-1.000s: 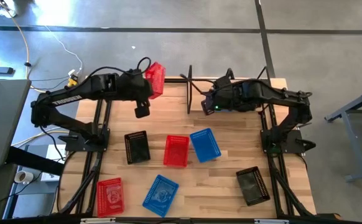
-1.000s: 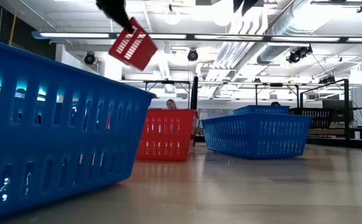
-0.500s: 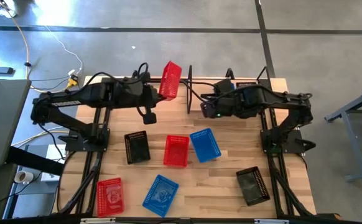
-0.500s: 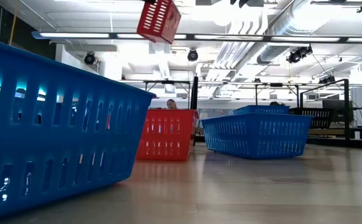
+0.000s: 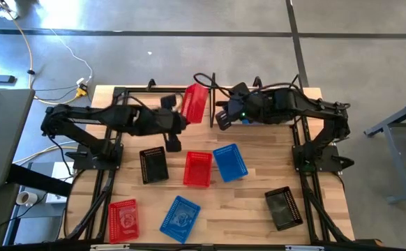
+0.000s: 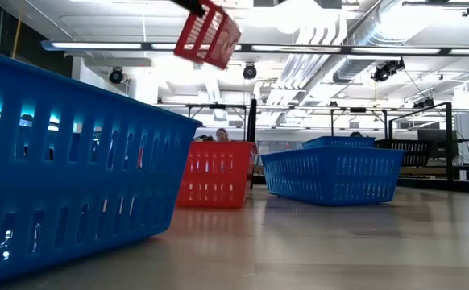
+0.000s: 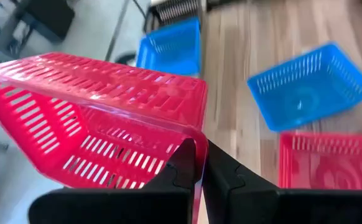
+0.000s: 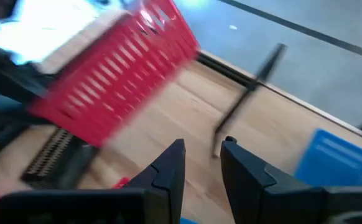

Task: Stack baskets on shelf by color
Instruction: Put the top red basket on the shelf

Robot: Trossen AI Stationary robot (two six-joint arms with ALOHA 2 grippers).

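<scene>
Above table's far edge: left hand (image 7: 199, 163) grips red basket (image 5: 194, 104) rim; right hand (image 8: 201, 163) beside it, parted.

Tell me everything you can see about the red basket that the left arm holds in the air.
The red basket is a small rectangular tub that looks like glossy plastic, its walls cut with rows of slots. It hangs tilted above the far side of the table, clear of the wood. The left gripper is shut on its rim, one finger on each side of the wall. It looks empty. The right gripper, fingers apart, hovers close beside it without touching. Nothing else touches it.
</scene>
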